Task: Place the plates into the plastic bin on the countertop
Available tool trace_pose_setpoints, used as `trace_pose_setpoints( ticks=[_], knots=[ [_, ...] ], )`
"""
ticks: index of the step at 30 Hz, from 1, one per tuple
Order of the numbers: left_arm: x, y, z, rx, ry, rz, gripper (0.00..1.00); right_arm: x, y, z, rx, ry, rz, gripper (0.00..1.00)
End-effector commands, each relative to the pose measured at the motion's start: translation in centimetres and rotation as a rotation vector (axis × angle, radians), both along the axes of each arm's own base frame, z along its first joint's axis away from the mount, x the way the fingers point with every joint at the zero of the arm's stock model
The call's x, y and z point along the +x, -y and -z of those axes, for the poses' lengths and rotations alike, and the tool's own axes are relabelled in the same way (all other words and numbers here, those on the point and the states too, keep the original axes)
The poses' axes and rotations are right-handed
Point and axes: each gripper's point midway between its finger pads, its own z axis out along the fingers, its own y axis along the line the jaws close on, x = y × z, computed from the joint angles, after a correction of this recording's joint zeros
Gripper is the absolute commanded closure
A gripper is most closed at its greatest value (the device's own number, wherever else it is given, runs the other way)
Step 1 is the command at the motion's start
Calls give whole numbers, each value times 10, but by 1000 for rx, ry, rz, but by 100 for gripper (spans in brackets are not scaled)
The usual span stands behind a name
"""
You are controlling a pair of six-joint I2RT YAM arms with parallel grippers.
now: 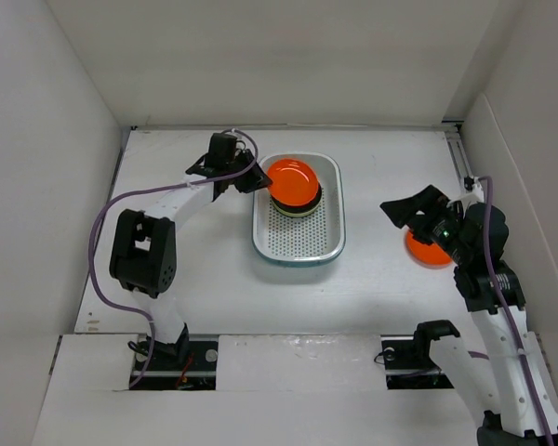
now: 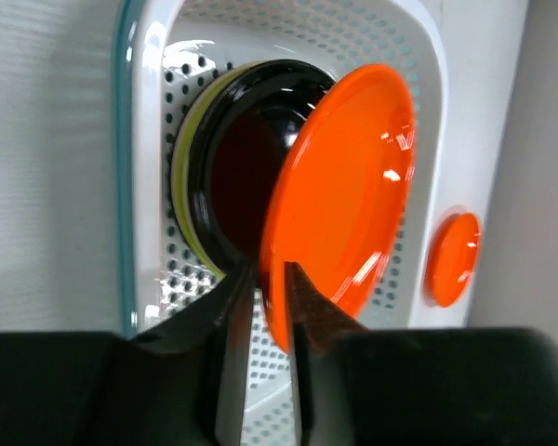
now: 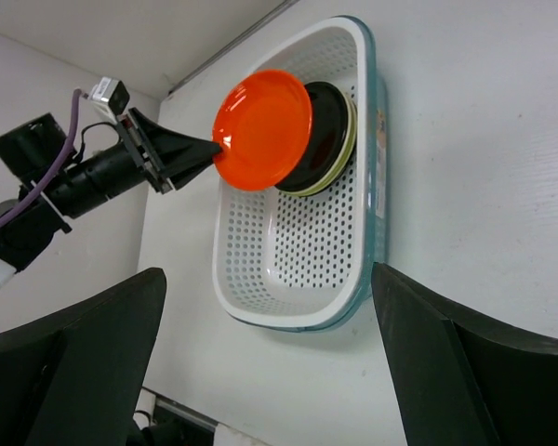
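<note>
My left gripper (image 2: 270, 279) pinches the orange plate (image 2: 344, 186) by its rim, tilted over the black plate (image 2: 242, 177) in the plastic bin (image 1: 298, 258). Only the lime plate (image 2: 181, 177) edge shows beneath. My right gripper (image 1: 417, 206) is spread wide. From above the second orange plate (image 2: 451, 258) is half hidden under it; left wrist shows it whole, on the countertop (image 1: 214, 269).

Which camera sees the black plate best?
Left wrist view: the black plate fills the middle, lying in the plastic bin behind the held orange plate. The right wrist view shows part of it; the top view shows only a dark sliver.
</note>
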Motion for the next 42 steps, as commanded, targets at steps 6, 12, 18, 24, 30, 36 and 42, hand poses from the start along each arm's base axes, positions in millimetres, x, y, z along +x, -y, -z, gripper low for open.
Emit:
trace_pose_setpoints(
  ticks=[6,12,18,24,30,36,42],
  knots=[
    [5,8,-36,-44,97,48,40,6,23,8,-29,-34,141,1],
    [-10,10,-85,-77,201,76,12,9,48,42,-27,-173,318,0],
    [-45,-18,-151,82,319,-84,0,7,103,129,-22,-447,581,0],
    [-80,-39,-149,118,289,-102,0,-4,172,168,76,-571,906,0],
    [-101,-45,-145,109,294,-61,0,1,198,200,126,-638,1024,5],
    [-100,-43,-145,57,290,-23,0,19,198,232,150,-747,967,10],
    [-102,-45,-151,50,313,-28,0,32,215,248,84,-789,967,11]
  ],
)
